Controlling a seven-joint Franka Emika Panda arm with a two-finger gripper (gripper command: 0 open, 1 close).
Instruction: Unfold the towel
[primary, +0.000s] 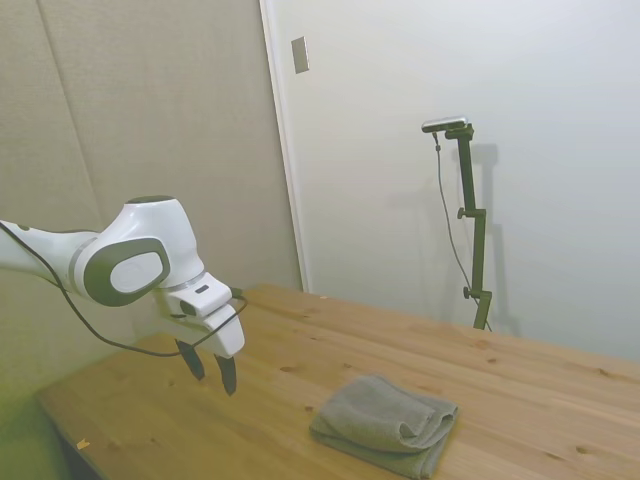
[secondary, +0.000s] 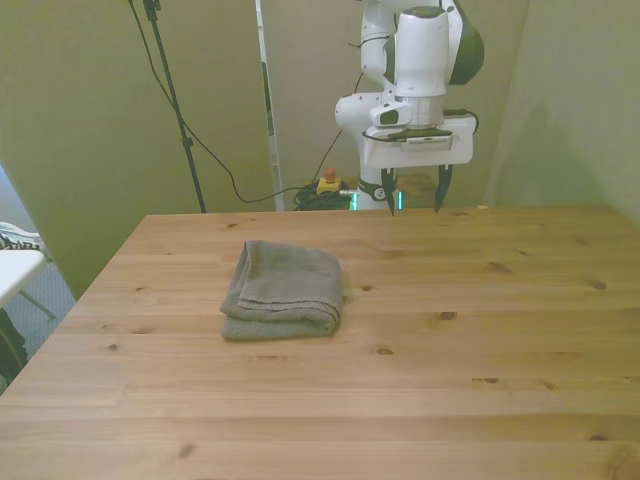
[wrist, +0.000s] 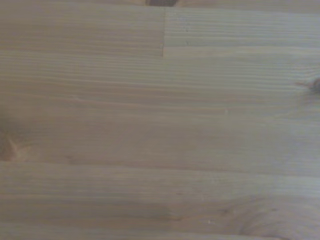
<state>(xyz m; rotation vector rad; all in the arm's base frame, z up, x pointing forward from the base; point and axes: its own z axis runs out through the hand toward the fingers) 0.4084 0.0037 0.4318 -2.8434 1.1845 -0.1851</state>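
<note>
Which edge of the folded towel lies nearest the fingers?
The towel edge farthest from the camera in the front view, thin and flat; the opposite edge shows stacked layers. It faces the open fingers.

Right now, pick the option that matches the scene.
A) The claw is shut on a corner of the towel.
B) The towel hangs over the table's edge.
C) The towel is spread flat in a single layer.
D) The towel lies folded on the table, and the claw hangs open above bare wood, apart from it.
D: the towel lies in doubled layers on the table, while the claw hangs open, away from the cloth.
</note>
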